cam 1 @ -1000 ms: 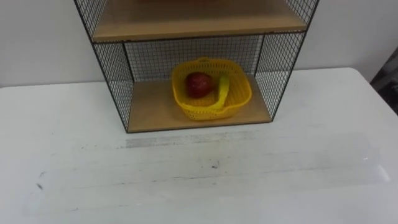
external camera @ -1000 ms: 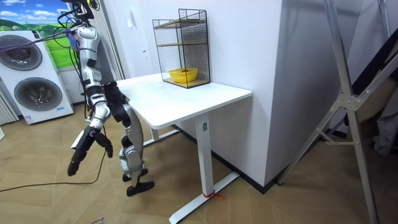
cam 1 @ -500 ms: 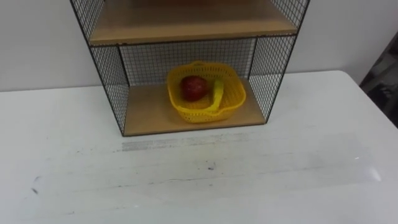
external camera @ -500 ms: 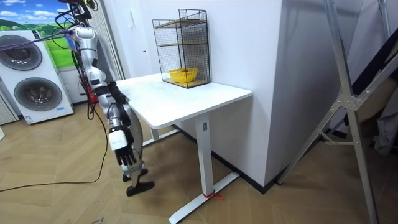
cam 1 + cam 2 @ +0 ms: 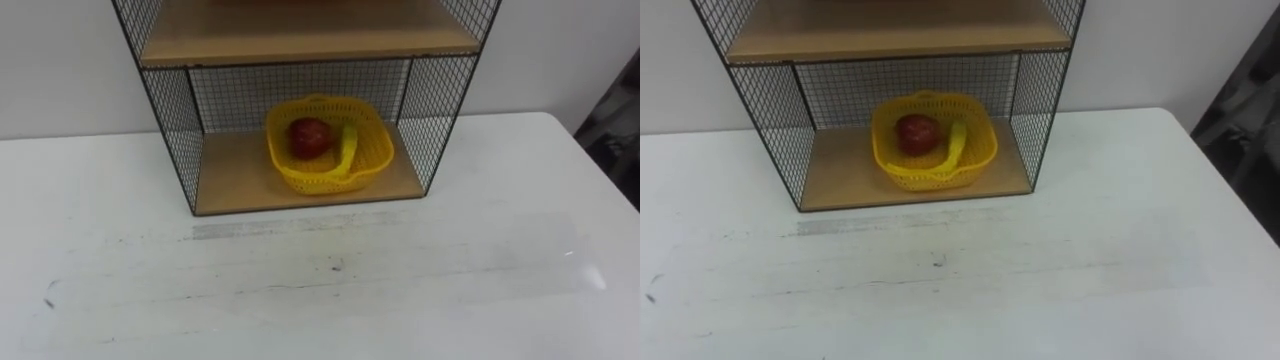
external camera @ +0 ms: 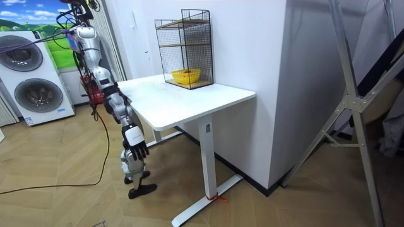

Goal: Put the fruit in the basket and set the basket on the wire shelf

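Note:
The yellow basket stands on the bottom board of the wire shelf, a banana lying in the basket. A red fruit lies inside it, towards the left. In the right eye view the basket and fruit sit the same way. In the room view the robot stands at the table's end on the room view's left, a step back from the edge. Its right hand hangs low beside its leg, fingers relaxed and holding nothing.
The shelf stands at the back of the white table, against the wall, with an upper wooden board above the basket. The table's right edge shows. Washing machines stand behind the robot.
The right arm has swung from out behind the robot to hanging low near the table's edge. The eye views have shifted slightly; basket and fruit have not moved.

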`<state>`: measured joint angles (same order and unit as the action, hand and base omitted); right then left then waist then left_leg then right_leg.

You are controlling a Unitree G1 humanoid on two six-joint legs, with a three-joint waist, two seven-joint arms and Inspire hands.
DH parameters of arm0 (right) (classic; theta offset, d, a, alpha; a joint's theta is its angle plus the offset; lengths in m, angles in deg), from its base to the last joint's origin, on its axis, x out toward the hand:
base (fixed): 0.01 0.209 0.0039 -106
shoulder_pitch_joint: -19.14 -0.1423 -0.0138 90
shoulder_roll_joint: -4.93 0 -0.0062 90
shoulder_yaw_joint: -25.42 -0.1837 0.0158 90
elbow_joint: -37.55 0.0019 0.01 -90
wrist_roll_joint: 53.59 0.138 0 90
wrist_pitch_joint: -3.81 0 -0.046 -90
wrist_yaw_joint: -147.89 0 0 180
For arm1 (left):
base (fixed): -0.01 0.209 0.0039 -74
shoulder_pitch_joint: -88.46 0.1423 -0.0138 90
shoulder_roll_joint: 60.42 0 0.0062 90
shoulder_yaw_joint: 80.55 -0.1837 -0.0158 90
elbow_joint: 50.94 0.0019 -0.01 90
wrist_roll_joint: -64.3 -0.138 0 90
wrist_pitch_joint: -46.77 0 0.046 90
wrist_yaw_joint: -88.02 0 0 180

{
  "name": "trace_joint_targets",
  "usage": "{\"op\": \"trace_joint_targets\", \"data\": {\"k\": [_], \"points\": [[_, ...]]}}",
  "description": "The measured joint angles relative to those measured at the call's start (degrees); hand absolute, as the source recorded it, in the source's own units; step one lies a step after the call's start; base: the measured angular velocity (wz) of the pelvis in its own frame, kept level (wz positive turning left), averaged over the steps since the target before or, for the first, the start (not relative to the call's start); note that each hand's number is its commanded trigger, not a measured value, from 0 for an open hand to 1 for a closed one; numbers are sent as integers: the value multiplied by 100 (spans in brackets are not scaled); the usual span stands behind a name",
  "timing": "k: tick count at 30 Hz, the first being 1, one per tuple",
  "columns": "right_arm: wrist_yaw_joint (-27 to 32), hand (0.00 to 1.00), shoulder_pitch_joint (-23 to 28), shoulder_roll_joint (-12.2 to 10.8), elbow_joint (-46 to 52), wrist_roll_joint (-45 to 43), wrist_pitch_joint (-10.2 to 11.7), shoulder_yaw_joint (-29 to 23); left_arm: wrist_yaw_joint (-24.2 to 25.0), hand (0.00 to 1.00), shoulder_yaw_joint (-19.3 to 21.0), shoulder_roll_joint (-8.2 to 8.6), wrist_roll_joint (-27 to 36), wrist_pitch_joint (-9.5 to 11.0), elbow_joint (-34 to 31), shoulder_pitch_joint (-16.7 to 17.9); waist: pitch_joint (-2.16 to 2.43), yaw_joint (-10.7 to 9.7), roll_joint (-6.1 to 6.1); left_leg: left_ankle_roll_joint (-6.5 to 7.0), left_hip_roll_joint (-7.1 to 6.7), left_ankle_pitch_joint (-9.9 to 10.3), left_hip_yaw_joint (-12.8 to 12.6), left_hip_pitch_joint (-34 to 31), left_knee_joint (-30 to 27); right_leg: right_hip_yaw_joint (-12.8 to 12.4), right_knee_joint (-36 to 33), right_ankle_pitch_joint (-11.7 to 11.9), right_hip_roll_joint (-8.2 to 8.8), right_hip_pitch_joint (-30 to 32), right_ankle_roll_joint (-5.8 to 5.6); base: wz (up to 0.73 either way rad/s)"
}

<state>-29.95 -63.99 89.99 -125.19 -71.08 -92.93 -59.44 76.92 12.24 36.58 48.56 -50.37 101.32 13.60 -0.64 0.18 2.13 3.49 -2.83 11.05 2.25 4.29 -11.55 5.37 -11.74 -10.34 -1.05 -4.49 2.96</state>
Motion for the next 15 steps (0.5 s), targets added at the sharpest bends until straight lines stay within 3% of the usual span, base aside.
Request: {"op": "trace_joint_targets", "data": {"k": [5, 15], "points": [[-291, 0, 13, -42, 125, -128, -108, 34, 242, 0, 4, 117, -3, -177, 6, 16, 14, 49, 6, 0, 6, 0, 17, 66, -1, -4, 16, 4, -4, -41, 0, 0], [-575, 0, 94, -105, 169, -291, -285, 23, 435, 0, 50, 131, -3, -334, 15, 20, 57, 163, 38, -1, 6, 1, 33, 142, -10, 9, 9, 2, 0, -151, 2, 0]]}}
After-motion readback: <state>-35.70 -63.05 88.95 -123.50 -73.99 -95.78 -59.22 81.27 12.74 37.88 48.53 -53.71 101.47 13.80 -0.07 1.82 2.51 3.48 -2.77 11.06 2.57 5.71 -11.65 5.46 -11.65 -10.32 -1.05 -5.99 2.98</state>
